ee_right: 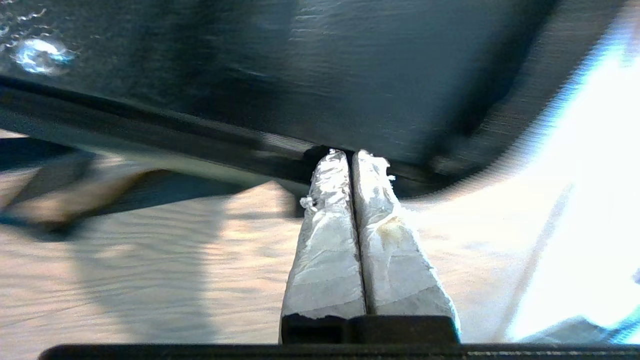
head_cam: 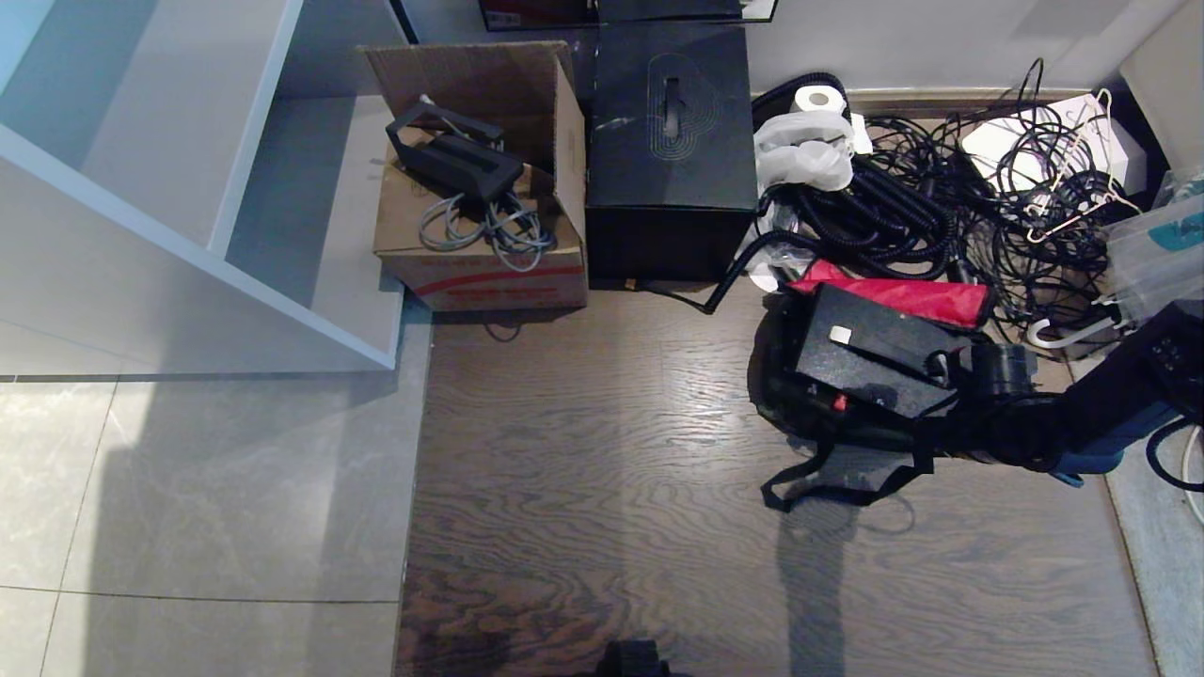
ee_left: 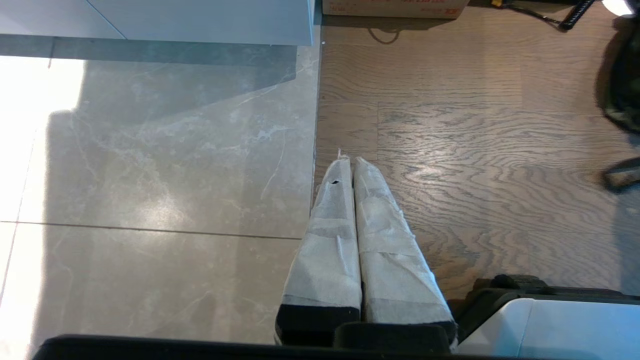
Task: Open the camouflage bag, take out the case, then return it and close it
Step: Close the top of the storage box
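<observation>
- The camouflage bag (head_cam: 809,414) sits on the wooden floor (head_cam: 602,489), near the right edge of the wooden part and just in front of a heap of cables. It is a soft, low bag with black sides. Its lid stands open at the back and shows a smooth red lining (head_cam: 903,296).
- The case (head_cam: 870,353) is a flat rectangular hard box, black with a fine speckled surface. It lies tilted across the open bag, and a small red latch (head_cam: 839,402) shows on its near edge. A small pale tag is on its top face.
- A black strap (head_cam: 828,475) of the bag lies loose on the floor in front of it, in a flat loop.
- The right gripper (ee_right: 354,157) comes in from the right side of the head view, low over the floor. Its two fingers (ee_right: 330,240), wrapped in wrinkled white tape, are pressed together with no gap. Their tips are at the dark lower edge of the case; I cannot tell whether something is pinched between them.
- The left gripper (ee_left: 350,162) hangs over the seam between the grey stone tiles (ee_left: 165,175) and the wooden floor. Its white taped fingers are closed on each other and hold nothing.
- Behind, by the wall, stand a black cube box (head_cam: 670,150) with an engraved oval pattern and an open cardboard box (head_cam: 480,188) with grey cords. The black cables (head_cam: 941,207) are partly coiled, partly tangled.
</observation>
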Controlling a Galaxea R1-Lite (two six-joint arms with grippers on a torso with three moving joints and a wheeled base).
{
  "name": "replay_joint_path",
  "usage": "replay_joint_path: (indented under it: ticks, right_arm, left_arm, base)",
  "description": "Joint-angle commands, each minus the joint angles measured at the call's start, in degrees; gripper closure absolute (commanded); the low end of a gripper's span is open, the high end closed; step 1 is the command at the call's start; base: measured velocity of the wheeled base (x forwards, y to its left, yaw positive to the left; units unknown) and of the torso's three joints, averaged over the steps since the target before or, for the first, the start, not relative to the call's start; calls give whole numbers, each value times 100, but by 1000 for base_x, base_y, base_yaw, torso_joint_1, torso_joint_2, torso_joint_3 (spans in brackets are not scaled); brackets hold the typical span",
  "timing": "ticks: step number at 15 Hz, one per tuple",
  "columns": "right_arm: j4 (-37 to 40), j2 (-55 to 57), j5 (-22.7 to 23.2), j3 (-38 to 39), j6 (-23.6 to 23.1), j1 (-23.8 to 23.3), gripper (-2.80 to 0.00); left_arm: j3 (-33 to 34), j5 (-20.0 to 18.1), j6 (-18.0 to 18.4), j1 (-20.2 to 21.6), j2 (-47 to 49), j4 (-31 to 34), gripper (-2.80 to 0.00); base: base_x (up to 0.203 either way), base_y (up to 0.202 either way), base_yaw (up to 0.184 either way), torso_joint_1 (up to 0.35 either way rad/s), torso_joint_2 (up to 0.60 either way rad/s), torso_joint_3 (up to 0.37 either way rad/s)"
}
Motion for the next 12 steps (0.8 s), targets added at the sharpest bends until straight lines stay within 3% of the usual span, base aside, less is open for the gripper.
replay_joint_path:
  ticks: [1,3,4,6,10,11,12]
  right_arm:
    - [216,-345,752,116,374,77,0]
    - [591,-679,1656,187,1258,227,0]
    - [705,-786,1794,193,1483,345,0]
    - [713,-828,1778,241,1547,639,0]
    - [418,-632,1782,251,1616,666,0]
    - [299,-569,1769,239,1595,658,-116]
    - [155,-468,1716,230,1576,657,-280]
  left_arm:
    - [0,0,-4,-2,-2,-3,0]
    - [0,0,-4,-2,-2,-3,0]
    - [0,0,-4,-2,-2,-3,0]
    - [0,0,-4,-2,-2,-3,0]
    - [0,0,-4,-2,-2,-3,0]
    - [0,0,-4,-2,-2,-3,0]
    - [0,0,-4,-2,-2,-3,0]
  base:
    - [0,0,0,0,0,0]
    - [0,0,0,1,13,-7]
    - [0,0,0,0,0,0]
    - [0,0,0,0,0,0]
    - [0,0,0,0,0,0]
    - [0,0,0,0,0,0]
    - [0,0,0,0,0,0]
